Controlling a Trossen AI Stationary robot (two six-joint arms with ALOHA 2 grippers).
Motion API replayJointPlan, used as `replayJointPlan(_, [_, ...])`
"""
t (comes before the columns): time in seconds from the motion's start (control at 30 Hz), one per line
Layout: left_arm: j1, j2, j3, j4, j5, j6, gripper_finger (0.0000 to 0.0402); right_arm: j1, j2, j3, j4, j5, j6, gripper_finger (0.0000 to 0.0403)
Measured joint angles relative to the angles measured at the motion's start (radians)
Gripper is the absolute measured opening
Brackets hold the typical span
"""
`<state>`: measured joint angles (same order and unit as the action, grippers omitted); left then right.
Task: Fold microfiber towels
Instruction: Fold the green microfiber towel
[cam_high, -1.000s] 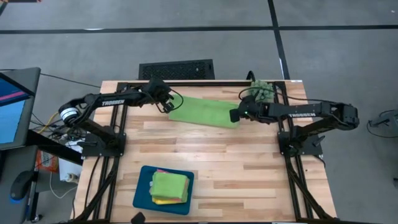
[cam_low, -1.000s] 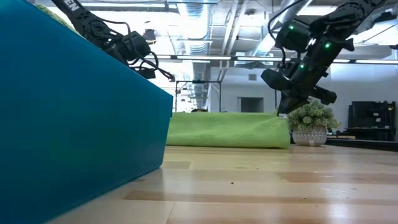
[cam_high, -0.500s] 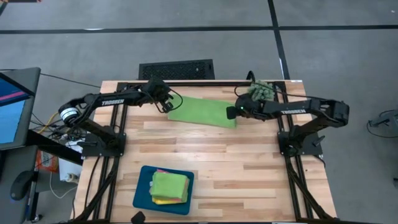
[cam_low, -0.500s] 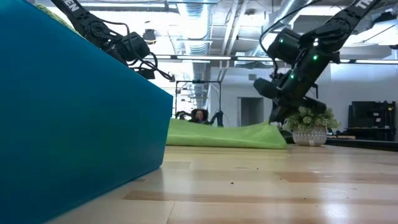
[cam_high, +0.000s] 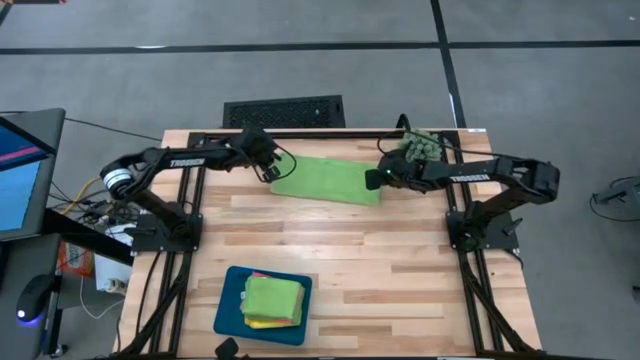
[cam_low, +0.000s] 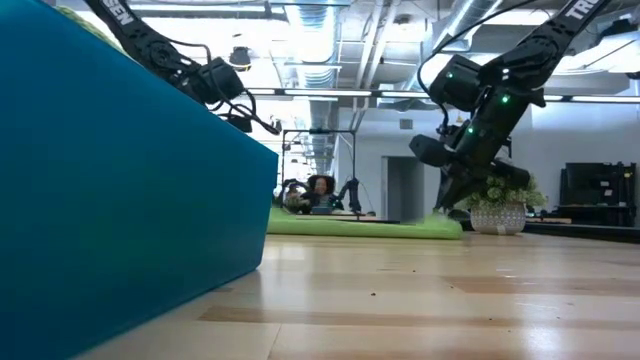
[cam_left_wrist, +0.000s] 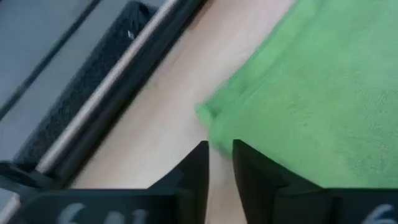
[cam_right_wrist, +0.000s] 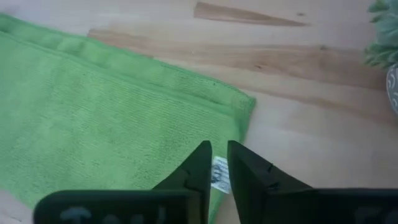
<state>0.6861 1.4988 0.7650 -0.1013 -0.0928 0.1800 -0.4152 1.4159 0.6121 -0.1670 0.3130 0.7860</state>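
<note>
Lime green towel (cam_high: 328, 179) lies flat at the desk's (cam_high: 400, 260) far side; left gripper (cam_high: 272, 172) and right gripper (cam_high: 373, 181) sit at its opposite ends, fingers (cam_left_wrist: 198, 163) narrowly parted, gripping nothing; folded towels (cam_high: 272, 299) fill the teal tray (cam_high: 229, 305).

Light butcher-block wooden table (cam_high: 400, 260): fills the middle of the high view.
Dark teal rectangular tray (cam_high: 228, 303): on the table at 6 o'clock.
Small spiky green plant in a pale pot (cam_low: 499, 205): table's 1 o'clock corner.
Black slotted floor grille (cam_high: 284, 111): beyond the table, 12 o'clock.
Computer monitor with blue screen (cam_high: 20, 175): 9 o'clock, off the table.
</note>
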Motion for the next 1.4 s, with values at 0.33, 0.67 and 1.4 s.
replayJointPlan(0.33, [0.000, 0.053, 0.001, 0.008, -0.053, -0.034, 0.0136, 0.001, 0.002, 0.002, 0.019, -0.006, 0.021, 0.0131])
replayJointPlan(0.67, [0.004, 0.043, 0.147, -0.215, -0.153, 0.019, 0.0205, 0.100, -0.021, 0.040, 0.140, -0.023, -0.077, 0.0134])
replayJointPlan(1.4, [-0.101, -0.110, -0.205, 0.086, 0.114, -0.355, 0.0014, 0.256, 0.035, 0.035, 0.020, 0.060, -0.082, 0.0120])
